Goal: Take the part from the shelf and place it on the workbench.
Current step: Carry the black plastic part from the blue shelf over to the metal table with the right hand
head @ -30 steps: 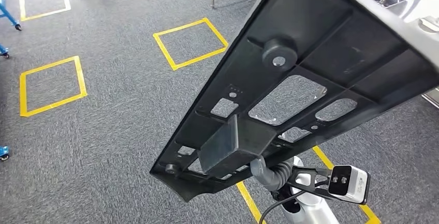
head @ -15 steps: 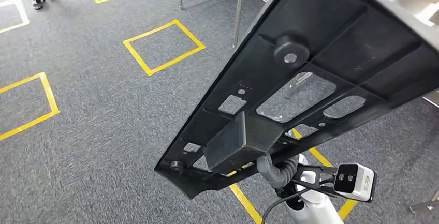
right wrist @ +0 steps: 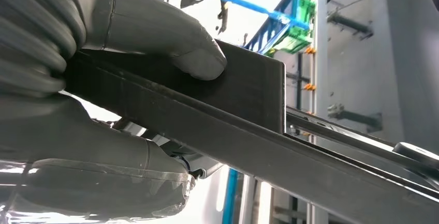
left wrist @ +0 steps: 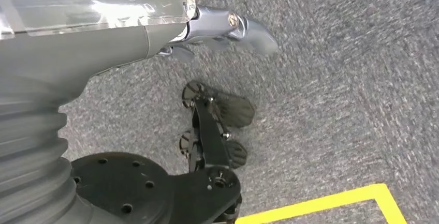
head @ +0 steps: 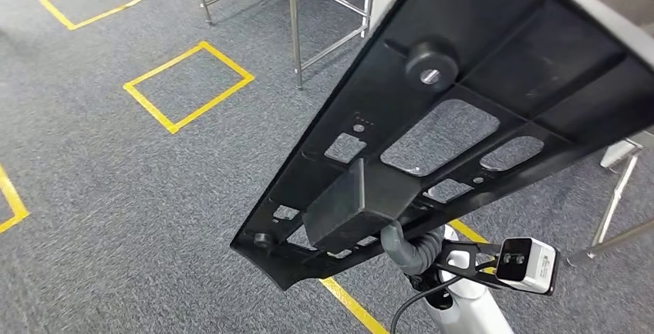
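My right hand [right wrist: 103,94] is clamped on the long flat black plastic panel with cut-out windows and a round knob [head: 463,110]. In the right wrist view I see the thick grey thumb [right wrist: 171,38] pressed down on the panel's boxy block [right wrist: 248,87] while the rest of the hand wraps the panel's edge from the other side. From the head camera the panel is up in the air in front of me, tilted, running from low near my right arm to high at the upper right of the picture. The silver forearm with its grey ribbed wrist cover [head: 409,253] sits under the panel's near end, and the small white wrist camera [head: 528,266] sticks out beside it.

My left hand [left wrist: 217,32] hangs at my side over the floor. In the left wrist view its grey fingers [left wrist: 253,32] point out, apart, with nothing in them.

Beneath everything lies grey speckled carpet [head: 116,218] marked with yellow tape squares [head: 189,86] and a yellow tape line [head: 351,303] close to my feet. Further out, metal table legs [head: 297,37] stand on the carpet beyond the panel's left edge, and another pair of metal legs [head: 617,207] shows at the right, below the panel's high end.
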`<state>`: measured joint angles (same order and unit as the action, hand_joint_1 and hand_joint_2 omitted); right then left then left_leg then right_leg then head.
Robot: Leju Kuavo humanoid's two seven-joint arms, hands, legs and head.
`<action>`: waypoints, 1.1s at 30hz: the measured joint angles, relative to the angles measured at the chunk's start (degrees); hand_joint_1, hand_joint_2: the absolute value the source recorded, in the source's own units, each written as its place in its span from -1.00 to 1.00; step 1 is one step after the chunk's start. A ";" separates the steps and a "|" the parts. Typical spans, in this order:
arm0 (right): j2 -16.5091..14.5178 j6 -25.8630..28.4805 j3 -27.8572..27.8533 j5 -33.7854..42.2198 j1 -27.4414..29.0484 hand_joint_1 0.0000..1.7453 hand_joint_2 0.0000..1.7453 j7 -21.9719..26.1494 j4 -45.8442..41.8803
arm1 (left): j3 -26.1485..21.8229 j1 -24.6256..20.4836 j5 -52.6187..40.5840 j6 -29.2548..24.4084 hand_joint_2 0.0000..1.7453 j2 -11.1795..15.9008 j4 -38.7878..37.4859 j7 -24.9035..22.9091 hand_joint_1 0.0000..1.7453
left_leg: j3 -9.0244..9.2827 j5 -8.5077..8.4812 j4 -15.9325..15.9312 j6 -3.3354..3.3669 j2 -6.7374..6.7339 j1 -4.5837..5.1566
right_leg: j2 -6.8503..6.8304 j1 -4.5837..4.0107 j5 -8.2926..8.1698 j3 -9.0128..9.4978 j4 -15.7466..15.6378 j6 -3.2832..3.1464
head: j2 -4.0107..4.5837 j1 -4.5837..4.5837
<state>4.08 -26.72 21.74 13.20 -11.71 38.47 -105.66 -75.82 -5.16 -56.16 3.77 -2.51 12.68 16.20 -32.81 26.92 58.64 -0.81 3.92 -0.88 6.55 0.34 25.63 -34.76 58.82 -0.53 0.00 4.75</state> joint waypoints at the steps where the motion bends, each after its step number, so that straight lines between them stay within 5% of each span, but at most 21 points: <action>1: 0.00 -0.02 0.01 0.06 -0.01 1.00 1.00 -0.01 0.01 | -0.01 -0.07 0.02 -0.01 1.00 -0.01 0.00 0.07 -1.00 | 0.10 -0.14 -0.19 0.24 -0.52 0.05 | 0.55 0.11 -0.13 -0.13 -0.10 0.39 | 0.00 0.01; 2: 0.00 -0.04 0.01 0.10 0.01 1.00 1.00 -0.01 0.01 | -0.01 -0.17 0.03 -0.01 1.00 -0.05 0.00 0.13 -1.00 | 0.24 -0.33 -0.48 0.58 -1.15 -0.01 | 0.65 0.17 -0.13 -0.20 -0.09 0.69 | 0.00 0.01; 4: 0.01 -0.06 0.02 0.15 -0.20 1.00 1.00 0.04 0.02 | -0.01 -0.29 0.03 0.01 1.00 -0.13 0.00 0.23 -1.00 | 0.56 -0.70 -1.16 1.36 -2.50 -0.25 | -1.45 -0.03 1.29 -1.23 1.98 1.18 | 0.00 -0.01; 7: 0.01 -0.07 0.05 0.20 -0.47 1.00 1.00 0.10 0.06 | -0.04 -0.06 0.03 0.02 1.00 -0.14 0.00 0.28 -1.00 | 0.68 -0.71 -1.42 1.90 -4.59 -0.13 | -5.42 0.19 6.16 -6.25 12.04 1.72 | 0.00 -0.01; 9: 0.02 -0.05 0.04 0.22 -0.44 1.00 1.00 0.08 0.07 | -0.05 -0.01 0.02 0.04 1.00 -0.11 0.00 0.28 -1.00 | 0.74 -0.54 -1.39 1.83 -6.00 -0.07 | -6.13 0.50 6.43 -7.98 15.25 2.02 | 0.00 -0.01; 13: 0.02 0.09 0.02 0.70 -0.87 1.00 1.00 -0.43 0.02 | -0.05 -0.16 -0.05 0.16 1.00 -0.11 0.00 0.31 -1.00 | 1.45 0.16 -1.23 1.06 -8.35 0.12 | -9.54 0.30 0.36 -1.10 2.24 1.68 | 0.00 -0.01; 15: 0.02 0.19 -0.03 1.03 -1.07 1.00 1.00 -0.61 -0.04 | -0.05 -0.22 -0.07 0.16 1.00 -0.09 0.00 0.40 -1.00 | 1.74 0.53 -1.14 0.37 -9.33 0.38 | -10.25 -0.19 0.03 0.16 -0.47 1.06 | 0.00 -0.01; 17: 0.03 0.32 -0.09 1.22 -0.98 1.00 1.00 -0.61 -0.12 | -0.05 -0.38 -0.08 0.15 1.00 -0.05 0.00 0.52 -1.00 | 1.98 0.87 -1.09 -0.34 -10.15 0.34 | -8.84 -0.23 -0.10 0.04 -0.49 0.41 | 0.00 -0.01; 19: 0.02 0.40 -0.12 1.22 -0.87 1.00 1.00 -0.40 -0.24 | -0.05 -0.52 -0.07 0.11 1.00 -0.01 0.00 0.71 -1.00 | 1.49 2.26 0.63 -0.93 -8.47 0.08 | -7.65 0.04 -0.29 0.18 -0.78 -0.29 | 0.00 0.00; 21: -0.01 0.35 -0.13 1.16 -0.70 1.00 1.00 -0.08 -0.30 | -0.04 -0.38 -0.02 0.04 1.00 0.01 0.00 0.85 -1.00 | -1.36 5.70 6.94 -1.25 -5.57 -0.12 | -6.46 0.17 -0.38 0.28 -0.91 -0.81 | 0.00 0.00; 23: -0.02 0.11 -0.12 1.12 -0.51 1.00 1.00 0.13 -0.25 | -0.06 -0.06 0.12 -0.05 1.00 0.01 0.00 0.87 -1.00 | -5.15 8.42 14.38 -1.38 -4.57 -0.15 | -4.97 0.06 -0.36 0.26 -0.81 -1.03 | 0.00 0.01; 24: -0.02 -0.01 -0.12 1.13 -0.47 1.00 1.00 0.18 -0.23 | -0.08 0.02 0.23 -0.10 1.00 0.02 0.00 0.87 -1.00 | -6.07 8.19 15.75 -1.37 -4.47 -0.15 | -4.18 0.01 -0.34 0.27 -0.73 -1.04 | 0.00 0.01; 26: -0.08 -0.13 -0.12 1.26 -0.62 1.00 1.00 -0.10 -0.22 | -0.10 0.01 0.42 -0.12 1.00 0.06 0.00 0.87 -1.00 | -4.77 4.61 11.74 -1.11 -4.03 -0.15 | -2.57 -0.01 -0.27 0.34 -0.52 -0.94 | 0.00 0.01; 28: -0.29 -0.12 -0.12 1.69 -1.06 1.00 1.00 -0.72 -0.24 | -0.14 -0.08 0.51 -0.10 1.00 0.25 0.00 0.87 -1.00 | -1.56 1.00 3.86 -0.56 -1.63 -0.25 | -1.11 0.00 -0.12 0.26 -0.18 -0.60 | 0.00 0.00; 30: -0.49 -0.12 -0.13 2.21 -1.53 1.00 1.00 -1.33 -0.26 | -0.17 -0.17 0.56 -0.08 1.00 0.43 0.00 0.85 -1.00 | 0.06 0.14 0.15 -0.04 0.18 -0.21 | 0.10 0.14 -0.17 -0.08 0.00 0.06 | 0.00 0.00; 33: -0.52 -0.12 -0.31 2.60 -1.70 1.00 1.00 -1.66 -0.42 | -0.18 -0.42 0.57 0.00 1.00 0.52 0.00 0.85 -1.00 | 0.45 -0.21 -0.58 0.90 -1.22 -0.22 | 0.97 0.26 -0.33 -0.45 -0.12 1.22 | 0.00 0.00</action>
<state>3.56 -26.84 21.43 15.80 -13.41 36.81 -106.08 -76.00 -5.58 -55.58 3.77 -1.99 12.68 17.05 -32.36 26.72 58.06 0.09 2.70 -1.11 7.52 0.59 25.30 -35.20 58.70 0.69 0.00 4.75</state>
